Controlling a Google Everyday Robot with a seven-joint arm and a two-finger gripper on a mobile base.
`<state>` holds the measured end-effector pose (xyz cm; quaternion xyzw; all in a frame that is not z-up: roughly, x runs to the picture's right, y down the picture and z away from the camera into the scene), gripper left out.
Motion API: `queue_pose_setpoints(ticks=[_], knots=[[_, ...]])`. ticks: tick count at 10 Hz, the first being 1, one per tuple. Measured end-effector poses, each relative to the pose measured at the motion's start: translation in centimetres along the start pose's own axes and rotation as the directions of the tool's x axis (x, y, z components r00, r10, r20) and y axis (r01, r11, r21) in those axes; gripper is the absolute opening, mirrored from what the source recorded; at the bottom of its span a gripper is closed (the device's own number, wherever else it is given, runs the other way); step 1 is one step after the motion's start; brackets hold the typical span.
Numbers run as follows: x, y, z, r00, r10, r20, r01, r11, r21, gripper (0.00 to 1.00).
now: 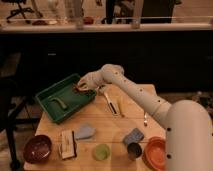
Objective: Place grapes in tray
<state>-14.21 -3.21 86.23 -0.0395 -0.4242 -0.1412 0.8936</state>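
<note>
- So the gripper is right at the tray's far-right rim, hanging just over the inside edge, with the white arm stretched out to it from the lower right.
- Honestly can't tell how the jaws stand, it's all one pale blob there.
- There's a small dark reddish bit at the gripper tip, which looks like the grapes, sitting at the tray's right corner. Whether they're resting on the tray floor or held above it, I can't say.
- Also in the tray: a long green thing lying near the middle, well apart from the gripper.
- On the wooden table: a couple of utensils just right of the tray, a maroon bowl at the front left, an orange bowl at the front right.
- Between the bowls: a tan packet, a green cup, a metal cup, and two bluish-grey pieces.
</note>
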Motion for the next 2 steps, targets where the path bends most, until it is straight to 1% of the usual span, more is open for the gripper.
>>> queue_pose_setpoints(ticks=[2], knots=[[0.0, 0.0, -0.01, 1.0, 0.0, 0.0, 0.0, 1.0, 0.0, 0.8]])
